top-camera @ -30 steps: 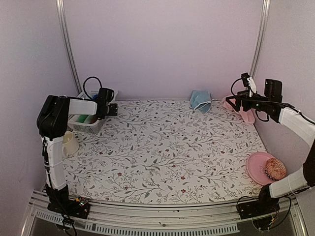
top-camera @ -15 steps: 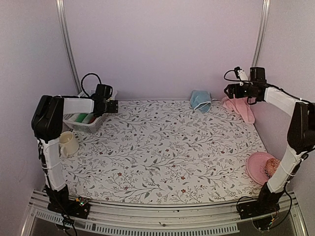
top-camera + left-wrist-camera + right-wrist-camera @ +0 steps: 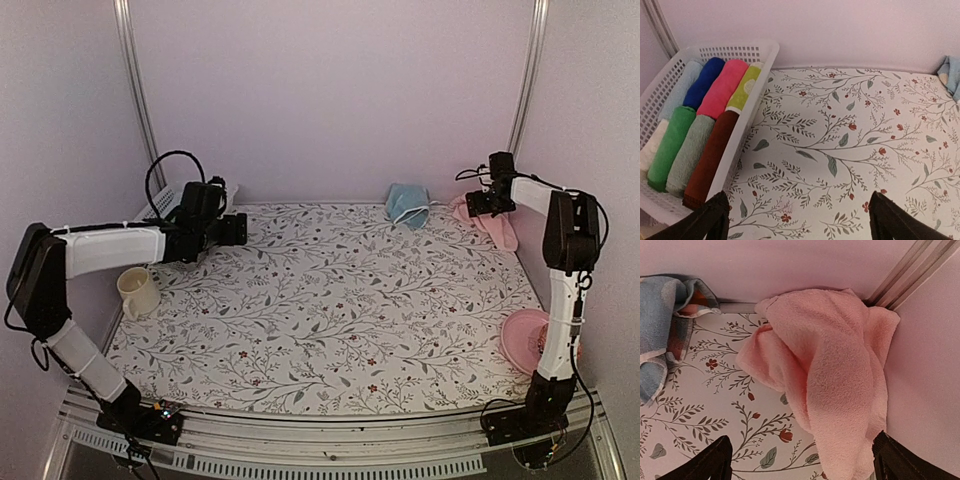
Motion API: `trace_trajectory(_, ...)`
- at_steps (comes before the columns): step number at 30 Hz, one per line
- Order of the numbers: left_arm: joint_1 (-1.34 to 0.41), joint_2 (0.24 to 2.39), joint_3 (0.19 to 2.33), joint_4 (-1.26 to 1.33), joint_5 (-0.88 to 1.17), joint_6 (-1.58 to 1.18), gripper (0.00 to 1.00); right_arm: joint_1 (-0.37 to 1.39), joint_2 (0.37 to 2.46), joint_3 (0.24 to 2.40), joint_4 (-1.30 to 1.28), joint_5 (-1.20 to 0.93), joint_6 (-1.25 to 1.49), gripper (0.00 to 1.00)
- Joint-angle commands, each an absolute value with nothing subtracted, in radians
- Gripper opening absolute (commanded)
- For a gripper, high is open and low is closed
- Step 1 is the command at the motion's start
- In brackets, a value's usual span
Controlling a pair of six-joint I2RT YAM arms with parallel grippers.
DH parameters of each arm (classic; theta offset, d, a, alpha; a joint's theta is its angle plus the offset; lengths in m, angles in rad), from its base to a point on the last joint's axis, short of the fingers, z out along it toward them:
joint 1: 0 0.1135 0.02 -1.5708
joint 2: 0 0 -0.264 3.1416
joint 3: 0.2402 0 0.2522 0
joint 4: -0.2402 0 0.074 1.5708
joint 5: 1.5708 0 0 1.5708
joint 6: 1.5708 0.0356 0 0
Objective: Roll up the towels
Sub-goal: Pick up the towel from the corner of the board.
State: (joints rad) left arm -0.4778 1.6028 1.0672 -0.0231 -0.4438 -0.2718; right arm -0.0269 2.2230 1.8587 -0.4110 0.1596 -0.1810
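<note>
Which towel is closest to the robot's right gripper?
The pale pink towel, bunched in the far right corner by the right gripper. The light blue towel lies farther left.

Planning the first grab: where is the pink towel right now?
Top view: the pink towel lies crumpled in the far right corner, just right of the blue towel, beneath the open right gripper.

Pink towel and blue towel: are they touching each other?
Apart. The right wrist view shows the pink towel and blue towel separated by a strip of bare floral tablecloth.
</note>
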Motion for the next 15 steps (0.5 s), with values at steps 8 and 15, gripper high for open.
trace_trajectory(8, -0.521, 1.304, 0.642, 0.345, -0.319, -0.384, 0.97, -0.075, 2.369, 1.994, -0.464, 0.254, -0.210, 0.99)
trace_trajectory(15, -0.571, 1.252, 0.572, 0.377, -0.340, -0.397, 0.97, -0.096, 2.422, 2.010, -0.490, 0.226, -0.216, 0.85)
